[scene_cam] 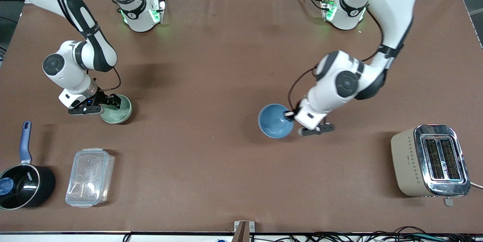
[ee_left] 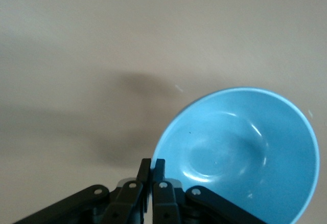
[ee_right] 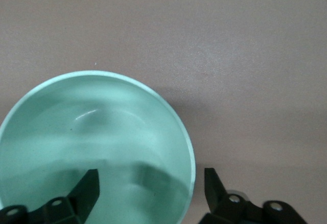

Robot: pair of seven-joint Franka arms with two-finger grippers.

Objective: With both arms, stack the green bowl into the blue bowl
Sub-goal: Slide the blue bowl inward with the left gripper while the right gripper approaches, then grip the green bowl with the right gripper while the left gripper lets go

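The green bowl [scene_cam: 117, 110] sits on the brown table toward the right arm's end. My right gripper [scene_cam: 114, 100] is open and straddles its rim: in the right wrist view [ee_right: 150, 182] one finger is inside the green bowl [ee_right: 92, 132] and the other is outside it. The blue bowl [scene_cam: 274, 121] is near the table's middle. My left gripper [scene_cam: 291, 115] is shut on its rim; in the left wrist view [ee_left: 152, 165] one finger is inside the blue bowl [ee_left: 240, 152] and one is outside. The blue bowl is off the table.
A black saucepan [scene_cam: 20, 186] with a blue handle and a clear plastic container [scene_cam: 89, 177] lie near the front edge at the right arm's end. A beige toaster [scene_cam: 430, 161] stands near the front edge at the left arm's end.
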